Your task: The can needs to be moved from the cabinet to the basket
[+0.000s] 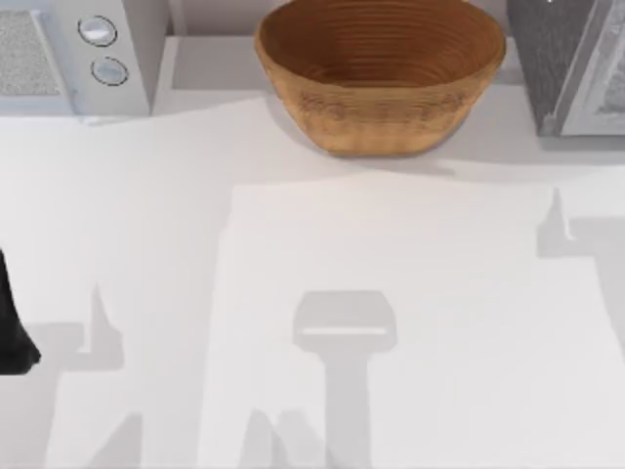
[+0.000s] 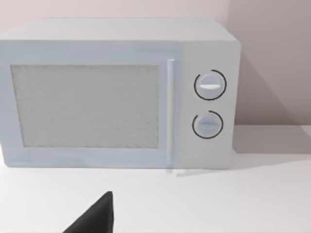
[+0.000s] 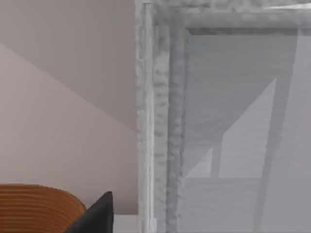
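The white table [image 1: 391, 293] held a microwave [image 2: 116, 97] at its far left, the basket [image 1: 379, 73] at the far middle and the cabinet [image 1: 571, 63] at the far right. The left arm [image 1: 12, 322] sat at the left edge; whether its fingers were spread, I cannot tell. The can's place could not be made out.

Lighting was bright and even. Soft grey shadows of the arms lay across the white table [image 1: 410, 254], and the basket [image 1: 379, 73] cast a shadow beneath itself. No glare occurred.
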